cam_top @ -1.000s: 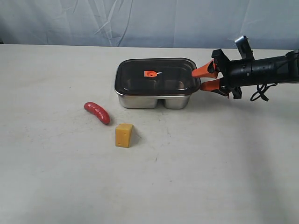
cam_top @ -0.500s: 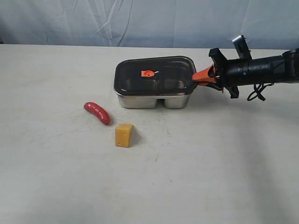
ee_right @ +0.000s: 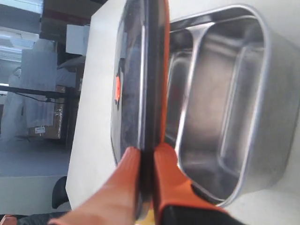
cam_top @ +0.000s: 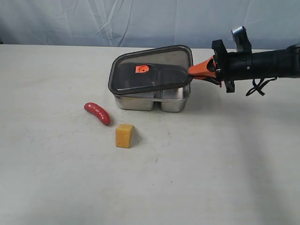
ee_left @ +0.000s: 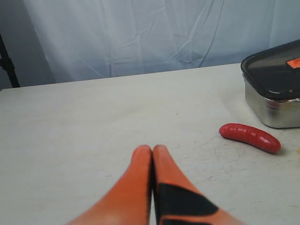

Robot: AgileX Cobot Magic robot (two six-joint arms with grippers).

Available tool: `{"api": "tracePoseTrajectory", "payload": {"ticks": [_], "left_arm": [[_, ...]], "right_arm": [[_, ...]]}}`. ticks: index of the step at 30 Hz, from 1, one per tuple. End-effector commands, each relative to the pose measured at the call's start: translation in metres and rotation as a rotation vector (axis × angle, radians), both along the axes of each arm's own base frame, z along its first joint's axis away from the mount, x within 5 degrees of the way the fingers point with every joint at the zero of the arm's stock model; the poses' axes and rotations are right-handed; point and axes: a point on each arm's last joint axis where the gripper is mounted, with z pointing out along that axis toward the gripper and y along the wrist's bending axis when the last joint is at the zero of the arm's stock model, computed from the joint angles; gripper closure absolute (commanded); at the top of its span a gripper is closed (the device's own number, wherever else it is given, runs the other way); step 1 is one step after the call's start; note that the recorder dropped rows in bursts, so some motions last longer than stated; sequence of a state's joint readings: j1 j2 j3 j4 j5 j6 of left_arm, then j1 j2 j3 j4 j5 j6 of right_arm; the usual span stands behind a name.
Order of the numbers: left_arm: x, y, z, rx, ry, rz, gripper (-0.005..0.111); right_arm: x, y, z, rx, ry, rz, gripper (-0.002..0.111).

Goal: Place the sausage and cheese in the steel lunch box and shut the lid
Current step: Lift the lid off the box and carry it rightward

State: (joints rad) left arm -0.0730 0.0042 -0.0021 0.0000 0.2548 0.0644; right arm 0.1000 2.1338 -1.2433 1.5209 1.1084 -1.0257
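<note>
The steel lunch box (cam_top: 171, 104) stands at the back middle of the table, its two empty compartments (ee_right: 225, 117) showing in the right wrist view. My right gripper (cam_top: 193, 71) is shut on the right edge of the dark lid (cam_top: 150, 70), which hangs tilted above the box, right side higher. In the right wrist view the lid (ee_right: 140, 84) is edge-on between the fingers. The red sausage (cam_top: 97, 113) lies left of the box, and the yellow cheese (cam_top: 124, 136) stands in front of it. My left gripper (ee_left: 153, 149) is shut on nothing, with the sausage (ee_left: 250, 137) ahead of it.
A pale blue cloth backdrop hangs behind the white table (cam_top: 211, 164). The right arm (cam_top: 262, 63) stretches in from the right edge above the table.
My right gripper closed on the lid's right edge and lifted it off the lunch box, tilting it up. The sausage and cheese have not moved.
</note>
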Motion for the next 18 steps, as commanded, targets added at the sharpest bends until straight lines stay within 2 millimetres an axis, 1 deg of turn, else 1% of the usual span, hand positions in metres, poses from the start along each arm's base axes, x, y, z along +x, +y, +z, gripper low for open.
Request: {"api": "tracePoseTrajectory", "payload": {"ticks": [1, 4, 6, 7, 8, 9, 10, 11, 12, 13, 14, 15, 16, 17, 18], "left_arm": [[0.000, 0.000, 0.001, -0.009, -0.017, 0.001, 0.107], [0.000, 0.000, 0.001, -0.009, -0.017, 0.001, 0.107], [0.000, 0.000, 0.001, -0.009, -0.017, 0.001, 0.107], [0.000, 0.000, 0.001, -0.009, -0.017, 0.001, 0.107], [0.000, 0.000, 0.001, -0.009, -0.017, 0.001, 0.107], [0.000, 0.000, 0.001, -0.009, -0.017, 0.001, 0.107], [0.000, 0.000, 0.001, -0.009, -0.017, 0.001, 0.107], [0.000, 0.000, 0.001, -0.009, -0.017, 0.001, 0.107], [0.000, 0.000, 0.001, -0.009, -0.017, 0.001, 0.107], [0.000, 0.000, 0.001, -0.009, -0.017, 0.001, 0.107], [0.000, 0.000, 0.001, -0.009, -0.017, 0.001, 0.107], [0.000, 0.000, 0.001, -0.009, -0.017, 0.001, 0.107], [0.000, 0.000, 0.001, -0.009, -0.017, 0.001, 0.107], [0.000, 0.000, 0.001, -0.009, -0.017, 0.001, 0.107], [0.000, 0.000, 0.001, -0.009, -0.017, 0.001, 0.107]], "right_arm": [[-0.007, 0.002, 0.032, 0.045, -0.084, 0.046, 0.108], [-0.010, -0.002, 0.053, 0.064, -0.143, 0.056, 0.108], [-0.013, -0.008, 0.072, 0.063, -0.198, 0.052, 0.108], [-0.015, -0.011, 0.082, 0.062, -0.226, 0.046, 0.108], [-0.020, -0.020, 0.102, 0.036, -0.288, 0.031, 0.108], [-0.023, -0.024, 0.112, 0.008, -0.322, 0.025, 0.109], [-0.030, -0.032, 0.129, -0.085, -0.396, 0.019, 0.109], [-0.035, -0.036, 0.137, -0.165, -0.445, 0.023, 0.109], [-0.045, -0.045, 0.149, -0.377, -0.544, 0.049, 0.109], [-0.051, -0.049, 0.156, -0.488, -0.587, 0.054, 0.109], [-0.063, -0.057, 0.173, -0.672, -0.674, 0.032, 0.109], [-0.077, -0.060, 0.188, -0.795, -0.760, -0.008, 0.109], [-0.085, -0.061, 0.196, -0.838, -0.808, -0.033, 0.109], [-0.102, -0.061, 0.210, -0.905, -0.901, -0.052, 0.109], [-0.114, -0.062, 0.219, -0.940, -0.953, -0.074, 0.109]]}}
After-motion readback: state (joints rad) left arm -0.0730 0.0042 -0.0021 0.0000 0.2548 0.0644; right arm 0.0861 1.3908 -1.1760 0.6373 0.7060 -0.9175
